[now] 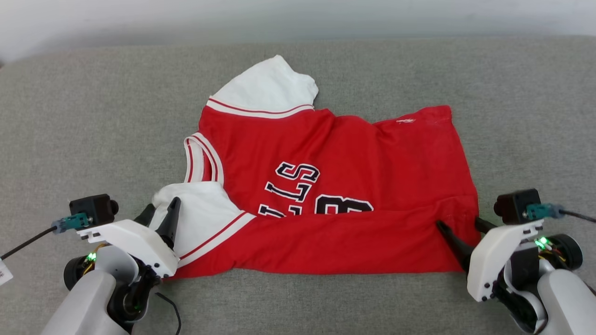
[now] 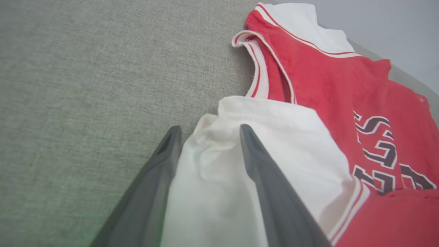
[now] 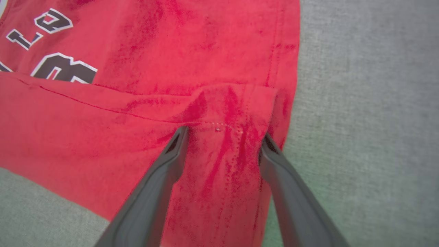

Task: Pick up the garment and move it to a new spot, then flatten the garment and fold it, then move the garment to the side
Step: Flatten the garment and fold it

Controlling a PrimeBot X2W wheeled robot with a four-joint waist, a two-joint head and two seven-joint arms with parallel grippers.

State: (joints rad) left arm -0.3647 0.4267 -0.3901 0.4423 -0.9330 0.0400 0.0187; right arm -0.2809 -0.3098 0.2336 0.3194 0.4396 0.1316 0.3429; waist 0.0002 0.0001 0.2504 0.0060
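Head view: the garment [image 1: 349, 153] lies spread on a grey fabric surface [image 1: 93, 116], its near edge folded up over the lower part of the dark lettering [image 1: 298, 184]. The left pincer [image 1: 162, 207] stands open at the white sleeve [image 1: 205, 218] on the shirt's left end, one finger over the sleeve and the other at its outer edge. The right pincer [image 1: 458, 222] is open too, at the hem corner on the opposite end – the red body stretches between the two pincers.

Left wrist view: the left pincer [image 2: 209, 127] has its two fingers well apart with the white sleeve [image 2: 274, 137] bunched between them; neither finger is pressing the cloth. Beyond the tips and to their right run the striped neckline [image 2: 255, 68] and the red chest of the garment [image 2: 325, 85]. The grey surface [image 2: 85, 85] lies to the left of the fingers.

Right wrist view: the right pincer [image 3: 225, 132] is spread wide, straddling a stitched fold at the edge of the garment [image 3: 171, 51]. Red cloth fills the space between the fingers – the lettering [image 3: 65, 70] sits far off to their upper left, and grey surface [image 3: 370, 103] lies just right of the right-hand finger.
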